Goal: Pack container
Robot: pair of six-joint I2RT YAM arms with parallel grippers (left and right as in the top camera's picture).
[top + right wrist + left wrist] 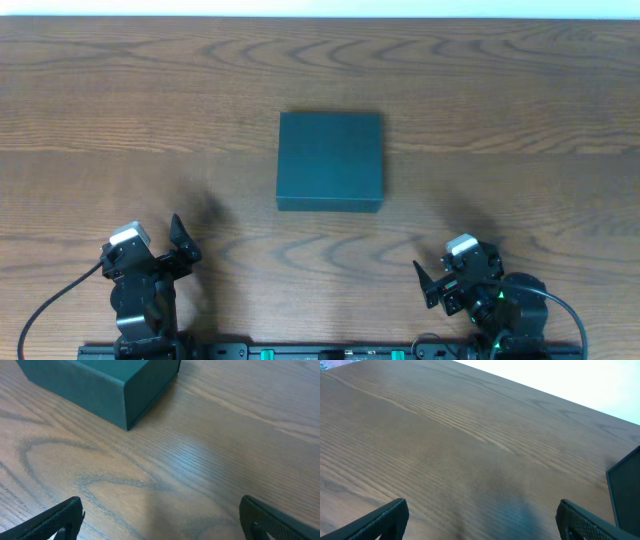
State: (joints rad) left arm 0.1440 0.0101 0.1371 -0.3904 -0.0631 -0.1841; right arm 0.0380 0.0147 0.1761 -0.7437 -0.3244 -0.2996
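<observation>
The container (330, 160) is a dark teal, square, shallow box that lies closed at the middle of the wooden table. Its near corner shows at the top left of the right wrist view (107, 385), and one edge shows at the right of the left wrist view (626, 490). My left gripper (182, 243) is open and empty near the front left, well short of the box. My right gripper (430, 278) is open and empty near the front right. Both sets of fingers show wide apart over bare wood in the wrist views (480, 517) (160, 520).
The wooden table (120, 110) stretches around the box on all sides. A black rail (320, 352) with the arm bases runs along the front edge. No snack packets are in view.
</observation>
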